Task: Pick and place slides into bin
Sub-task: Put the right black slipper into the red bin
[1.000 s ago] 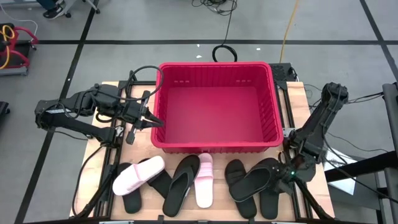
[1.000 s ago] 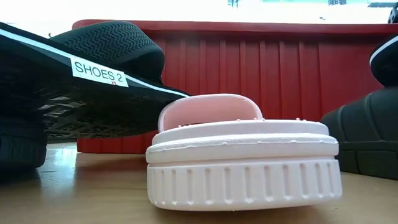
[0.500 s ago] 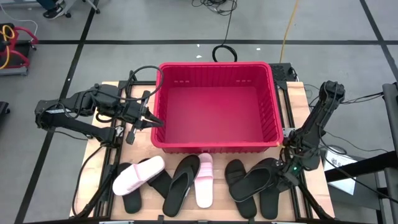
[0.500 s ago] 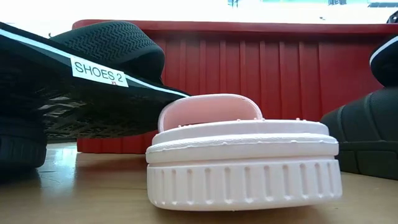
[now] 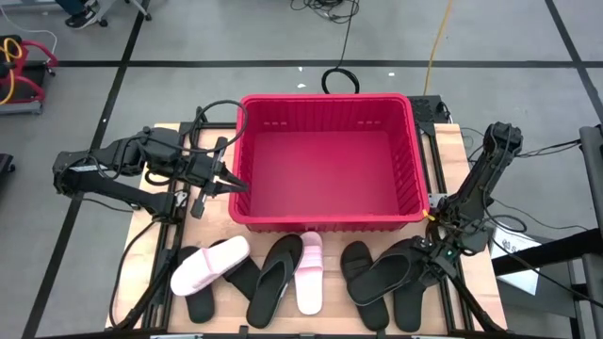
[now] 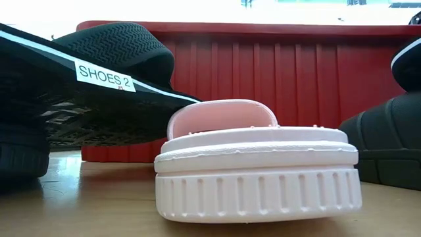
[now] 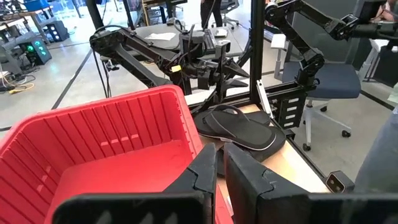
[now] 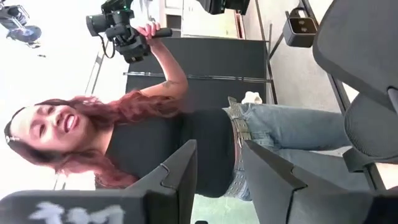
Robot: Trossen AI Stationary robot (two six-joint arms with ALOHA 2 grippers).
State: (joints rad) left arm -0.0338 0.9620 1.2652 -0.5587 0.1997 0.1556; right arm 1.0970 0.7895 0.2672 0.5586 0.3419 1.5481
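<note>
The red bin (image 5: pixel 325 160) stands at the table's far middle, and it also shows in the low view (image 6: pixel 296 72). Several slides lie in a row along the near edge. One pink slide (image 5: pixel 209 264) rests on a black one. Then come a black slide (image 5: pixel 275 278), a pink slide (image 5: pixel 310 273) and overlapping black slides (image 5: pixel 382 275) at the right. My left gripper (image 5: pixel 236 185) is shut and empty at the bin's left wall (image 7: pixel 93 143). My right gripper (image 5: pixel 424 259) is open over the right black slides, and nothing shows between its fingers (image 8: pixel 180 168).
In the low view a pink slide (image 6: pixel 256 164) lies close in front, with a black slide labelled "SHOES 2" (image 6: pixel 85 85) tilted at its left. A person with a camera (image 8: pixel 130 37) shows in my right wrist view. Cables lie on the floor.
My right arm has shifted a little, and its gripper has risen slightly and turned over the right black slides. The left arm and the slides have kept still.
</note>
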